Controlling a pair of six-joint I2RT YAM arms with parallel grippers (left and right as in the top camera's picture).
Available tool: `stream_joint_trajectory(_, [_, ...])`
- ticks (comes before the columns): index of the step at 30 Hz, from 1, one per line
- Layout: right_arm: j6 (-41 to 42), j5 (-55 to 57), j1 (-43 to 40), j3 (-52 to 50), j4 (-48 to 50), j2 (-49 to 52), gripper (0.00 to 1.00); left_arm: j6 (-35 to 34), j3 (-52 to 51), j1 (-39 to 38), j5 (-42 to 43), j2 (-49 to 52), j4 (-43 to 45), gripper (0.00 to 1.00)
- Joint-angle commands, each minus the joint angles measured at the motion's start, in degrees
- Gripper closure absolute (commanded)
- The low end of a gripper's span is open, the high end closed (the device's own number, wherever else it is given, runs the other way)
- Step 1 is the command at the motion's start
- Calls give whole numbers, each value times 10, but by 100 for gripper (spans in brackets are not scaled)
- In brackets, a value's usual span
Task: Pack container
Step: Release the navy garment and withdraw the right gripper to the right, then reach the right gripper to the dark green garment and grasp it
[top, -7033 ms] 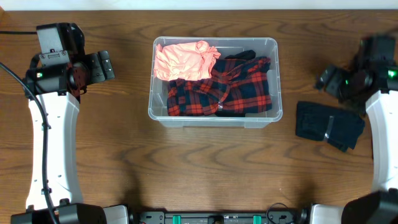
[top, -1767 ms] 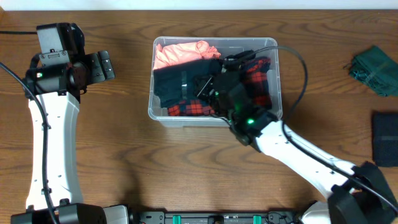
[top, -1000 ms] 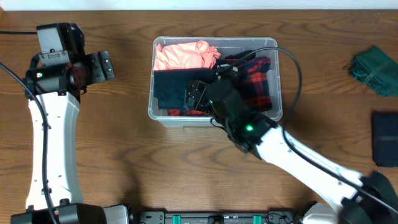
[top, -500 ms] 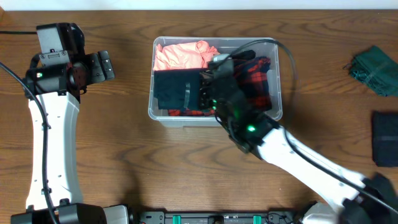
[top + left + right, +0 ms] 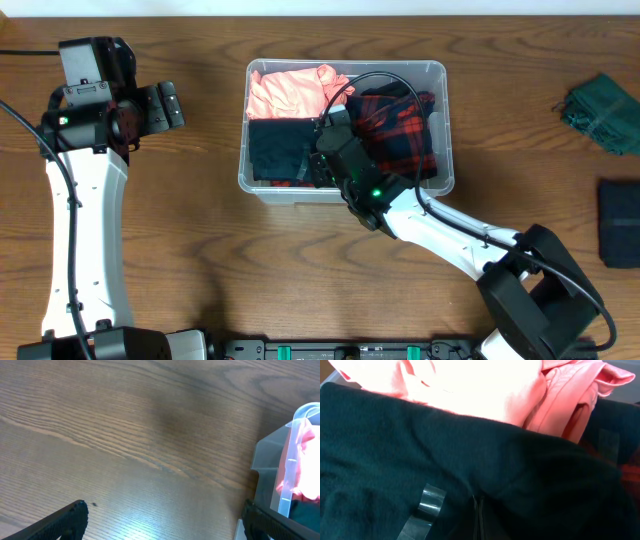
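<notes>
The container (image 5: 443,76), a clear plastic bin, sits at the table's middle back. Inside lie a pink garment (image 5: 295,92) at the back left, a dark folded garment (image 5: 277,148) with a strip of tape (image 5: 430,502) at the front left, and a red plaid garment (image 5: 402,125) on the right. My right gripper (image 5: 318,163) is down inside the bin over the dark garment (image 5: 395,460), its fingers pressed together (image 5: 480,520), with the pink garment (image 5: 485,390) just beyond. My left gripper (image 5: 170,103) hovers open over bare wood (image 5: 164,512) left of the container (image 5: 294,460).
A folded green garment (image 5: 603,112) lies at the far right back. A dark folded garment (image 5: 620,222) sits at the right edge. The right arm's cable loops over the bin's back rim.
My right gripper has gone from open to shut and shifted down and left in the bin. The dark garment now lies flat at the front left. The left arm has stayed still.
</notes>
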Motion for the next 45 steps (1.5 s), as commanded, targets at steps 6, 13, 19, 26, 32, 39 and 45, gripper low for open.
stream_joint_trajectory(6, [-11, -5, -22, 65, -88, -138, 50, -5, -2, 2, -2, 5, -2, 2])
stream_joint_trajectory(13, [-11, 13, -121, 92, -137, -263, 1, -5, -2, 2, -2, 5, -2, 2])
stream_joint_trajectory(19, [-2, 2, -303, 91, -232, -275, 1, -5, -2, 2, -2, 5, -2, 2])
stream_joint_trajectory(26, [-13, -33, -523, 90, -253, -216, 1, -5, -2, 2, -2, 5, -2, 2])
stream_joint_trajectory(32, [-13, -145, -665, 90, -213, -136, 1, -5, -2, 2, -2, 5, -2, 2])
stream_joint_trajectory(39, [-20, -244, -777, 90, -142, -49, 1, -5, -2, 2, -2, 5, -2, 2])
stream_joint_trajectory(45, [-22, -264, -831, 105, -94, 17, 1, -5, -2, 2, -2, 5, -2, 2])
